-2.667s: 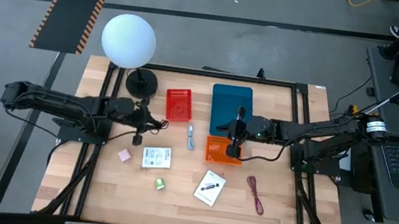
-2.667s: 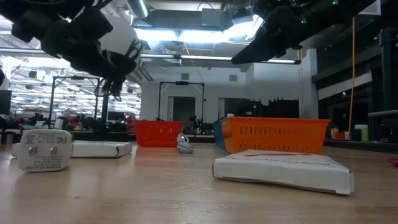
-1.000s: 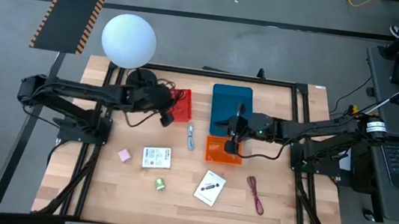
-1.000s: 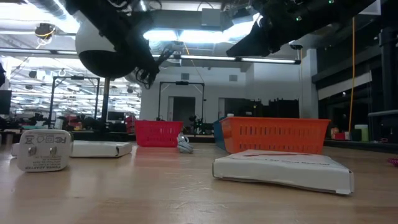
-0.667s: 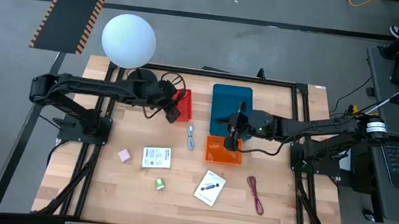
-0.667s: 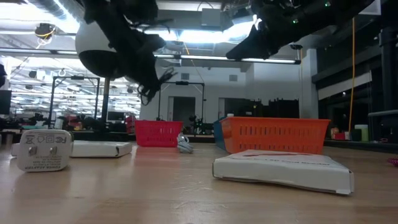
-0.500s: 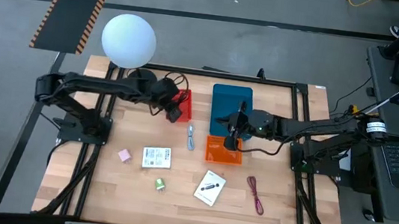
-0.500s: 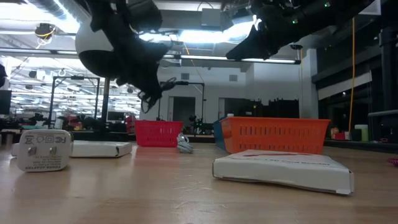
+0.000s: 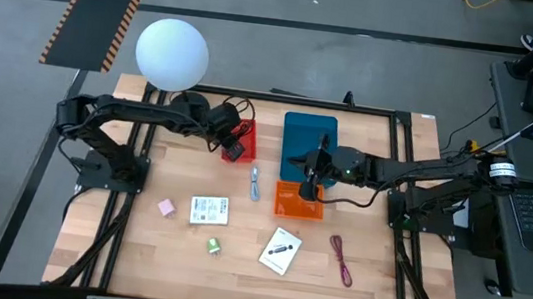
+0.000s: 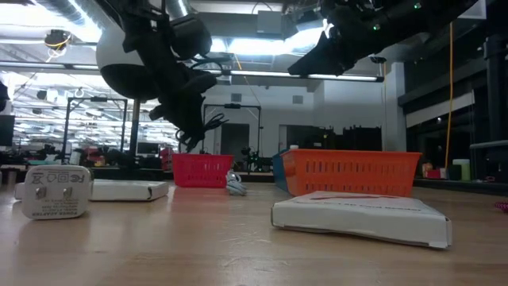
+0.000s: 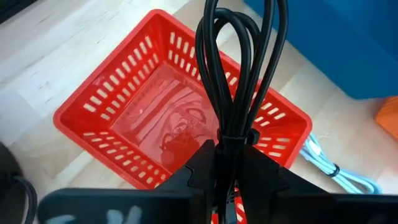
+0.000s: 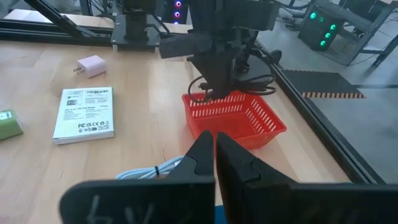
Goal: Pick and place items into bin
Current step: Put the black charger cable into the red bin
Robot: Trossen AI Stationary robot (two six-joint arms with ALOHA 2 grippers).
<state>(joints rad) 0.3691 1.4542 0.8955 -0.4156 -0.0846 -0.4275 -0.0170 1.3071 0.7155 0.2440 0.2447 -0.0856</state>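
While the right claw (image 9: 307, 185) waits pinched together over the blue bin, the left claw (image 11: 231, 163) clamps the black cable (image 11: 236, 68) above the red bin (image 11: 124, 112); next, release.

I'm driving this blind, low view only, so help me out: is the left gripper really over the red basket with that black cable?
Observer: Yes. From above, the left gripper sits over the red basket.
Operator: Cable still gripped?
Observer: The left wrist view shows the black cable pinched between the fingers, its loops over the basket's floor.
Operator: Anything in the basket?
Observer: That view shows nothing lying in it.
Operator: The right gripper?
Observer: Shut, over the blue bin.
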